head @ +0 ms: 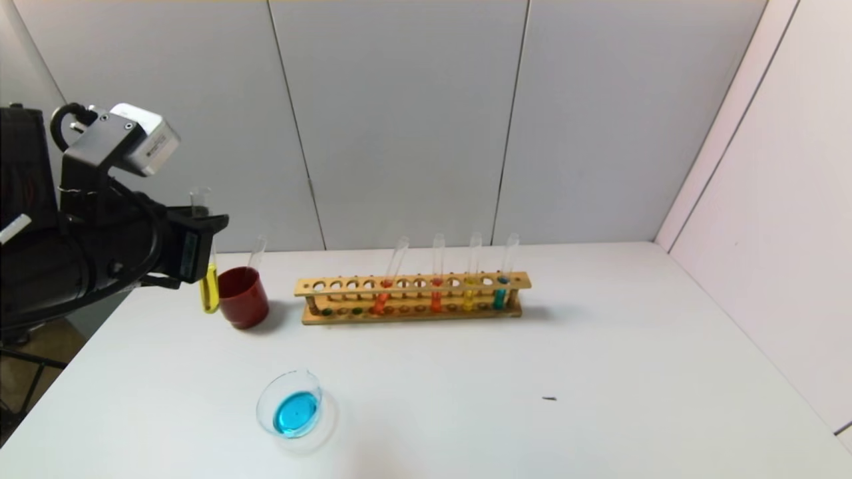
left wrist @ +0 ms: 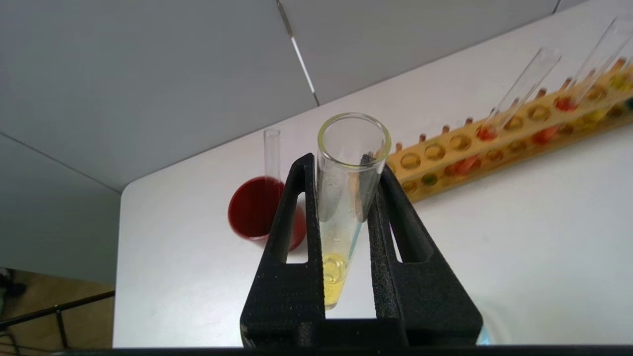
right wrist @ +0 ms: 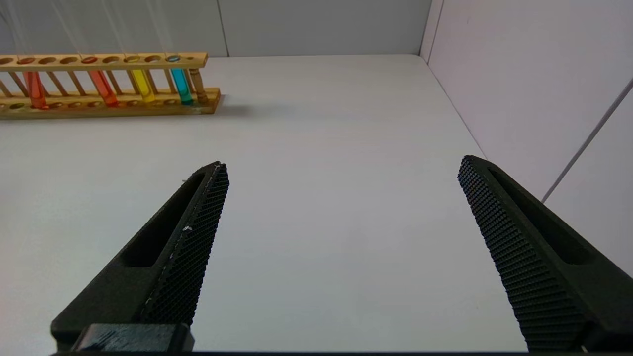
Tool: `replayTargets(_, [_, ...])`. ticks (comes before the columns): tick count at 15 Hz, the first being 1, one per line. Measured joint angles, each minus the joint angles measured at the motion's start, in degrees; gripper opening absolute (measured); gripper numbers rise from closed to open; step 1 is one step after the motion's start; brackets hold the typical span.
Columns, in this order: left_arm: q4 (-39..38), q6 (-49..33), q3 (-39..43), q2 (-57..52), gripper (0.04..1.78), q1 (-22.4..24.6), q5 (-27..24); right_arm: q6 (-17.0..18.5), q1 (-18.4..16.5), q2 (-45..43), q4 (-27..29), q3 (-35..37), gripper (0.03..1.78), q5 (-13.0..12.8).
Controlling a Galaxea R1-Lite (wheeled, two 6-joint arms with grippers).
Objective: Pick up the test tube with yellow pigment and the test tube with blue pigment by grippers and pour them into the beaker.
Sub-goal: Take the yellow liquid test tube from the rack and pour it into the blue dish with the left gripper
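Note:
My left gripper [head: 208, 229] is shut on the test tube with yellow pigment [head: 210, 293], holding it upright above the table's left side, just left of the red cup. In the left wrist view the black fingers [left wrist: 296, 207] clamp the tube [left wrist: 335, 277] near its open mouth, and the yellow liquid sits at its bottom. The beaker [head: 291, 404] stands near the front with blue liquid in it. A test tube with blue pigment [head: 500, 293] stands at the right end of the wooden rack [head: 413, 299]. My right gripper [right wrist: 341, 163] hangs open over bare table.
The dark-red cup [head: 243, 297] holds an empty glass tube [head: 256, 253]. In the rack stand two orange-red tubes [head: 436, 296] and another yellow tube [head: 470, 296]. Grey walls close the back and the right. A small dark speck [head: 549, 398] lies on the table.

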Motion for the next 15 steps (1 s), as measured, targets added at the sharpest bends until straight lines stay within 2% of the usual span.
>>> replayTargets(3, [0.07, 4.4, 5.42, -1.49, 0.31, 1.51, -1.26, 0.0, 0.02, 0.0, 0.0, 0.0, 1.7, 0.0])
replayTargets(8, [2.51, 12.15, 11.37, -0.94, 0.31, 1.49, -1.29, 0.02, 0.02, 0.0, 0.0, 0.0, 1.7, 0.0])
replayTargets(12, [4.4, 14.14, 14.13, 0.5, 0.31, -1.11, -0.62, 0.02, 0.02, 0.0, 0.0, 0.0, 1.7, 0.0])
replayTargets(15, [8.05, 15.15, 14.76, 1.74, 0.31, -3.84, 2.27, 0.02, 0.0, 0.0, 0.0, 0.0, 1.7, 0.02])
